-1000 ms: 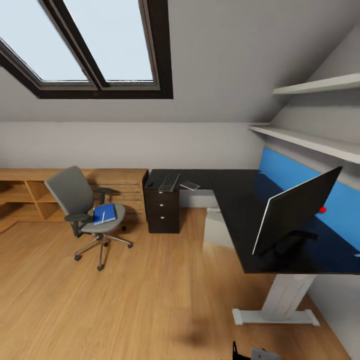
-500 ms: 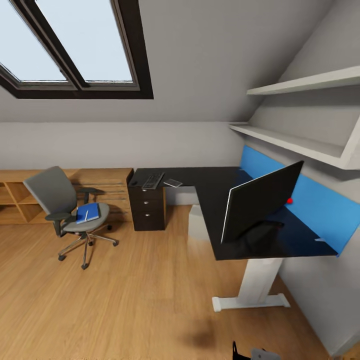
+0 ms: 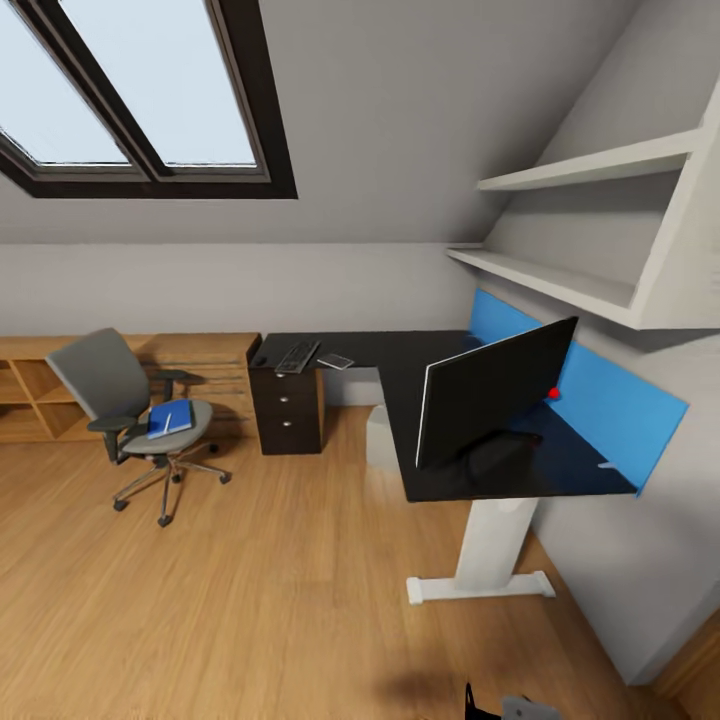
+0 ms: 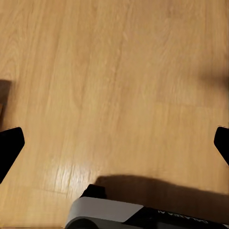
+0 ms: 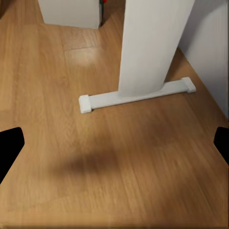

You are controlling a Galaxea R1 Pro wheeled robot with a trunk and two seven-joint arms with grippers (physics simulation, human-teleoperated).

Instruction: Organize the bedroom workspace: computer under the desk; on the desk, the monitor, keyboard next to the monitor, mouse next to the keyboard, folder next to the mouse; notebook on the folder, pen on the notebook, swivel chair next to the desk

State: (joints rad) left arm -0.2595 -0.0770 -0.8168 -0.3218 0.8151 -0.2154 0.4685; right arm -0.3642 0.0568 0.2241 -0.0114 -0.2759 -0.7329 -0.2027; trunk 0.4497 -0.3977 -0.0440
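Bedroom workspace seen from the head camera, with the robot standing on the wood floor [image 3: 250, 600] well apart from the furniture. The desk [image 3: 440, 365] fills the corner; the monitor [image 3: 495, 395] stands on its near wing, back towards the viewer, and the keyboard [image 3: 297, 356] lies on the far wing above the drawers, with a small flat dark item just beside it whose identity cannot be told. The computer [image 3: 380, 438] sits under the desk. The folder [image 3: 170, 419] rests flat on the seat of the swivel chair [image 3: 130, 405], a thin pale stroke on it, possibly the pen. The folder is judged light, thin, somewhat flexible and smooth-faced; a pinch at an overhanging edge or the spine seems the safest hold. The left gripper [image 4: 114, 143] and right gripper [image 5: 114, 143] each hang over bare floor with jaws spread wide, holding nothing; the right wrist view takes in the white desk leg [image 5: 148, 47].
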